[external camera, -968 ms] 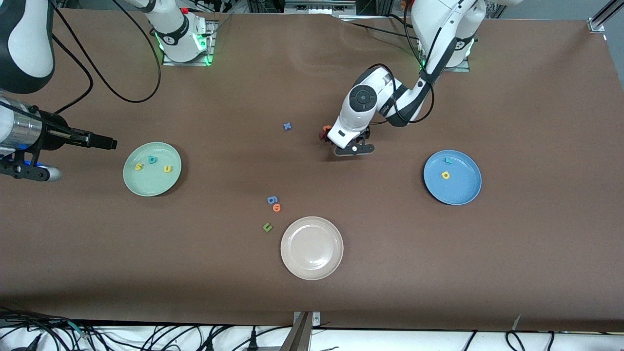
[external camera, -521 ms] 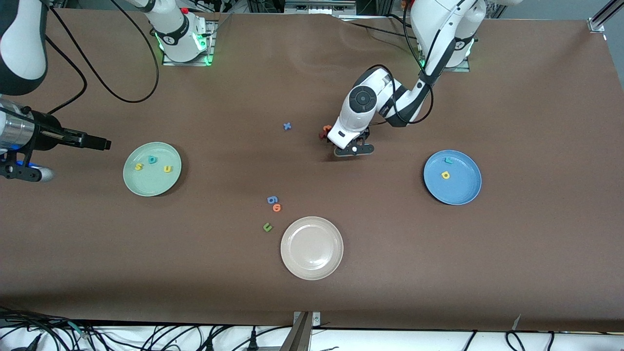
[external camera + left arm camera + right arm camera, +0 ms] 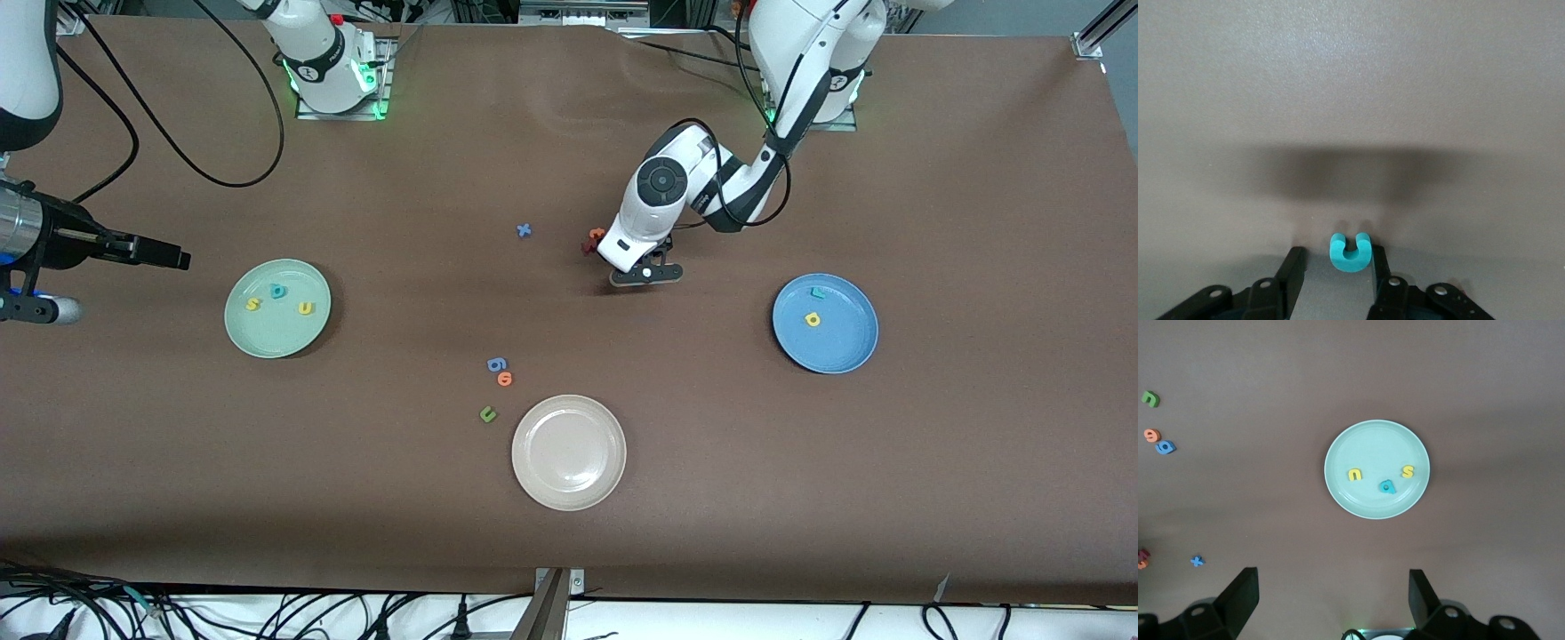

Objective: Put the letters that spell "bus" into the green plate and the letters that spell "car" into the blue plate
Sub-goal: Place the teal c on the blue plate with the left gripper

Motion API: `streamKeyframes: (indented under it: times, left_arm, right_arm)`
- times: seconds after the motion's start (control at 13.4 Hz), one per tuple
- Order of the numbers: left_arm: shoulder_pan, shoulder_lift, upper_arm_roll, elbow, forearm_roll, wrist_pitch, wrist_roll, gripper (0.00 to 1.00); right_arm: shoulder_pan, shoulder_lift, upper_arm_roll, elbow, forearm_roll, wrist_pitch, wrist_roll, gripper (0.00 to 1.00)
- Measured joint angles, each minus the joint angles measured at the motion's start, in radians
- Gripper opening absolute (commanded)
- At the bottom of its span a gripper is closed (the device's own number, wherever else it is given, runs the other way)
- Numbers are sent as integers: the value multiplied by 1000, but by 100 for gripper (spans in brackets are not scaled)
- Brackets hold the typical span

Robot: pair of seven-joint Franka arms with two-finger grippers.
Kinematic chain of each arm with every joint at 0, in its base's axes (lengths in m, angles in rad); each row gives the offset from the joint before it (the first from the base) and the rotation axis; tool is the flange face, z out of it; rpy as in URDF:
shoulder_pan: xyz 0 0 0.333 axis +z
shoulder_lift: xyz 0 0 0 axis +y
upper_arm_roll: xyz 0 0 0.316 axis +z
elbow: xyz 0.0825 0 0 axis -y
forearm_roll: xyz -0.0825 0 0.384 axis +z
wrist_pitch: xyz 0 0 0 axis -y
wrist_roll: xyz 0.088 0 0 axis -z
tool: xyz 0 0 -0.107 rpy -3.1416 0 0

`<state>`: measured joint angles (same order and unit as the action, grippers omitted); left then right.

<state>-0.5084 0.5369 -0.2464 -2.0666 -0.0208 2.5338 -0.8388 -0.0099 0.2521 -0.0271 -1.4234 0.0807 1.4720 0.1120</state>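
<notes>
My left gripper (image 3: 646, 274) is down at the table's middle, and its hand hides the teal "c" in the front view. In the left wrist view the teal "c" (image 3: 1351, 253) lies between the fingers of the left gripper (image 3: 1337, 253). One finger touches it; the other stands a gap away. The green plate (image 3: 267, 336) holds the yellow "s" (image 3: 252, 305), teal "b" (image 3: 278, 291) and yellow "u" (image 3: 306, 308). In the blue plate (image 3: 840, 347) lie the teal "r" (image 3: 816, 292) and yellow "a" (image 3: 812, 319). My right gripper (image 3: 182, 260) hangs open, high up at the right arm's end of the table.
Red and orange letters (image 3: 591, 242) lie right beside the left hand, and a blue "x" (image 3: 524, 230) a little toward the right arm's end. A blue "g" (image 3: 497, 364), an orange letter (image 3: 505, 379) and a dark green "u" (image 3: 487, 413) sit by the off-white plate (image 3: 569, 500).
The left gripper's fingers have drawn in around the teal "c". The right arm has pulled back toward its end of the table, away from the green plate.
</notes>
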Motion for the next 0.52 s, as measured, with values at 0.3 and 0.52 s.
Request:
streamKeyframes:
  times: [0.3,0.52]
  left_arm:
    - [0,-1,2,2,0,-2,-1,28]
    - [0,-2,3,3,0,-3,-1,16]
  right_arm:
    - [-94,-35,130,-63,-66,58,0,99]
    - [-94,-42,143,-70,-79,65,0,99]
